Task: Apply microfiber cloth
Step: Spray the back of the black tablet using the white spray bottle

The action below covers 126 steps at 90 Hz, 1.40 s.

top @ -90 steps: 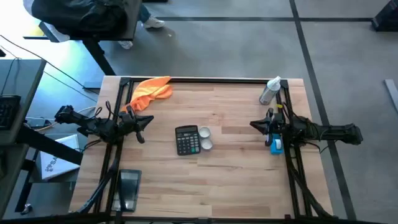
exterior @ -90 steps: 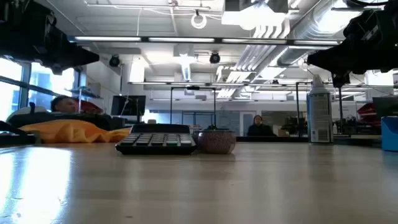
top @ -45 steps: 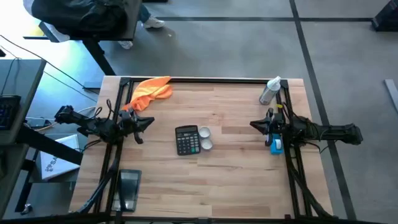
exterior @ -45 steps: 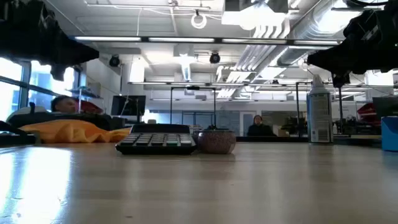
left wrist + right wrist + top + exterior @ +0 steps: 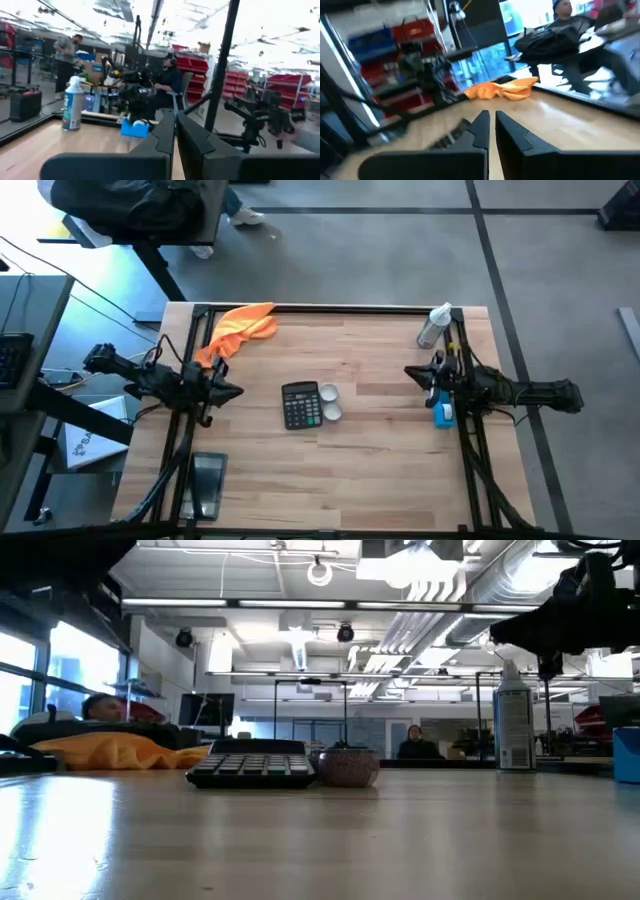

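The microfiber cloth [image 5: 240,326] lies bunched at the table's [image 5: 380,450] far-left corner, against the frame rail; a careless grab risks snagging there or dragging it off. The left gripper [image 5: 228,391], fingers nearly together and empty, hovers nearby; the right gripper [image 5: 412,376], likewise closed, waits opposite. Open wood surrounds the calculator [image 5: 301,405] and the two small round containers beside it.

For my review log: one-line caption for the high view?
Both tools idle, the left tool nearest the untouched orange microfiber cloth, calculator mid-table.

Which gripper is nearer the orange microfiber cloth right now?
Left. The left gripper sits at the table's left edge, just in front of the microfiber cloth lying at the far-left corner. The right gripper is across the table, beside the spray can.
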Motion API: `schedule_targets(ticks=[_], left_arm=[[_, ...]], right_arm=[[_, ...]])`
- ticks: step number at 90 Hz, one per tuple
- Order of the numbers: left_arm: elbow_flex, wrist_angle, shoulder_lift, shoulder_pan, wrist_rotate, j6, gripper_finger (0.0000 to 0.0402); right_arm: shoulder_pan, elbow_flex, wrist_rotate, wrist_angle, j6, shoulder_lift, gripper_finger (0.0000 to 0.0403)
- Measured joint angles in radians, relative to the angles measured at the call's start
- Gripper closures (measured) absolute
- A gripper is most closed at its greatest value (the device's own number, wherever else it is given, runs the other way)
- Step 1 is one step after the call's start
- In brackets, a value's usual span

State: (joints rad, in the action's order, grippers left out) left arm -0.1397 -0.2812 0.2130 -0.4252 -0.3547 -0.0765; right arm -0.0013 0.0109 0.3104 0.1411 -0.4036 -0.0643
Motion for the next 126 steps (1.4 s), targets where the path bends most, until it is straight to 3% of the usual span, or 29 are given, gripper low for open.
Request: schedule_targets(ticks=[13, 30, 47, 58, 72, 91, 102, 126], left_arm=[[-0.124, 0.100, 0.157, -0.043, -0.033, -0.019, 0.0402], [-0.300, 0.348, 0.358, -0.109, -0.058, -0.104, 0.0402], [-0.465, 0.629, 0.516, -0.191, -0.052, -0.268, 0.0402], [-0.560, 0.787, 0.597, -0.245, 0.018, -0.422, 0.0402], [-0.633, 0.909, 0.686, -0.324, 0.144, -0.629, 0.0402], [-0.639, 1.079, 0.767, -0.410, 0.329, -0.995, 0.0402], [-0.639, 1.132, 0.818, -0.466, 0.412, -1.156, 0.0402], [-0.639, 1.123, 0.942, -0.553, 0.461, -1.251, 0.0402]], right_arm=[[0.000, 0.000, 0.100, 0.051, -0.050, 0.000, 0.0402], [0.000, 0.000, 0.203, 0.112, -0.159, -0.001, 0.0402], [0.016, 0.000, 0.069, 0.116, -0.292, -0.039, 0.0402], [0.069, 0.000, 0.026, 0.185, -0.307, -0.105, 0.0402], [0.167, 0.000, 0.023, 0.410, -0.175, -0.256, 0.0402], [0.283, 0.005, 0.023, 0.731, -0.014, -0.528, 0.0402], [0.338, 0.071, 0.045, 0.757, 0.017, -0.691, 0.0402], [0.413, 0.315, 0.072, 0.733, 0.148, -1.035, 0.0402]])
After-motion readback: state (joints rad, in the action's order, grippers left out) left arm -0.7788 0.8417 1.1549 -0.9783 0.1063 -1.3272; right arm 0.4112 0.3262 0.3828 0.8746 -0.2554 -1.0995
